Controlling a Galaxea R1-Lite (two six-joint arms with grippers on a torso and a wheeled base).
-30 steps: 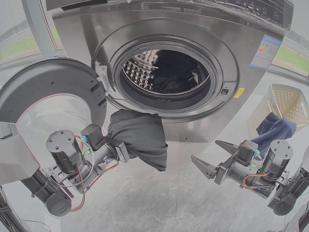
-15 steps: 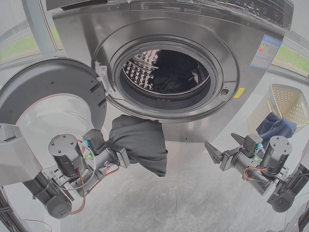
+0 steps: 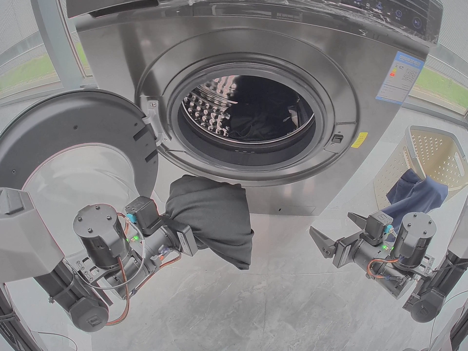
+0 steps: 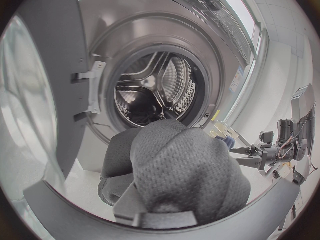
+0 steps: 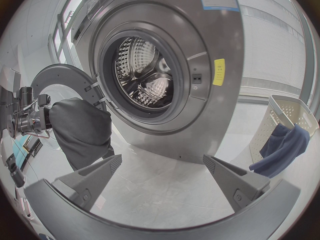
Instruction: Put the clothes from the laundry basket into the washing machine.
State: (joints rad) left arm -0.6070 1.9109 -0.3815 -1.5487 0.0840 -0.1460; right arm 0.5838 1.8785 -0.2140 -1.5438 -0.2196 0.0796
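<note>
Left gripper [image 3: 194,234] clamped on grey garment [image 3: 217,210] below the washer [image 3: 292,45] opening. Right gripper [image 3: 331,224] spread wide, empty, now farther right, nearer the basket [image 3: 456,145].

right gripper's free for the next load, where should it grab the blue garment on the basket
Grip the blue garment at the fold hanging outside the laundry basket, just below its rim, approaching from outside the basket with the right gripper. The cloth drapes over the rim and bunches there, so the open jaws can likely pinch it.
</note>
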